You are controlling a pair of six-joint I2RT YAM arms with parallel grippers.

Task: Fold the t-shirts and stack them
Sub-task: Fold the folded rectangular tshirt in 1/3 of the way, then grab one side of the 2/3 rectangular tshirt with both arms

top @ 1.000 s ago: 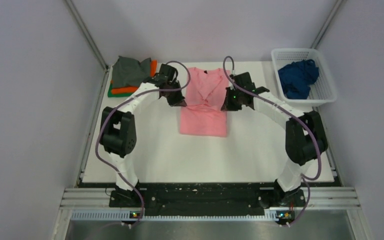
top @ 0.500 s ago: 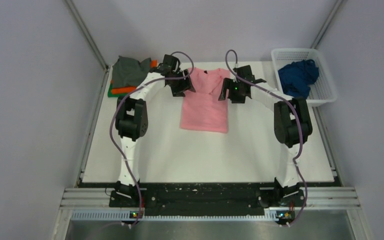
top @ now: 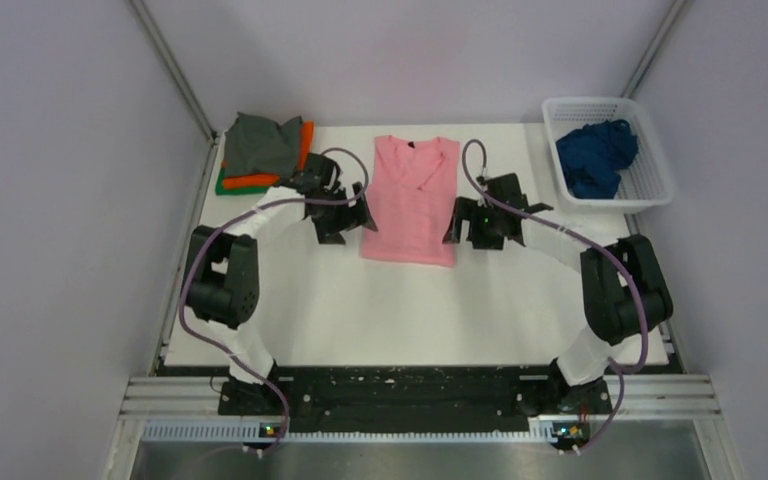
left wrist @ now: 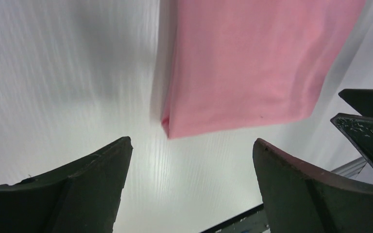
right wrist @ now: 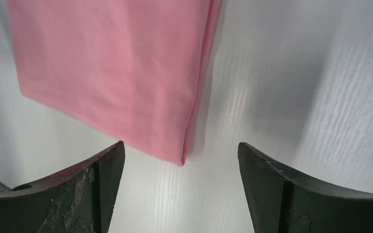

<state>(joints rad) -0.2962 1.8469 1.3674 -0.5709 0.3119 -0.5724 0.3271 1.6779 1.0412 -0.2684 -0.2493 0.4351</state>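
A light pink t-shirt (top: 410, 200) lies flat mid-table as a narrow lengthwise strip, its V-neck at the far end. My left gripper (top: 348, 222) is open beside the shirt's left edge, near its lower corner. In the left wrist view the pink cloth (left wrist: 252, 63) lies just beyond my gripper (left wrist: 192, 141), with bare table between the fingers. My right gripper (top: 463, 228) is open at the shirt's right edge. Its wrist view shows the shirt's corner (right wrist: 126, 73) just ahead of my gripper (right wrist: 180, 144). Neither gripper holds anything.
At the back left is a stack of shirts: grey (top: 260, 140) on top, then orange (top: 305, 135) and green (top: 232, 186). A white lattice basket (top: 652, 188) at the back right holds a crumpled dark blue shirt (top: 595, 155). The white table (top: 410, 310) ends at a black near rail.
Both grippers carried the shirt's upper part toward the far end, opened and let go. They then drew back toward the near corners, and the shirt now lies smooth.
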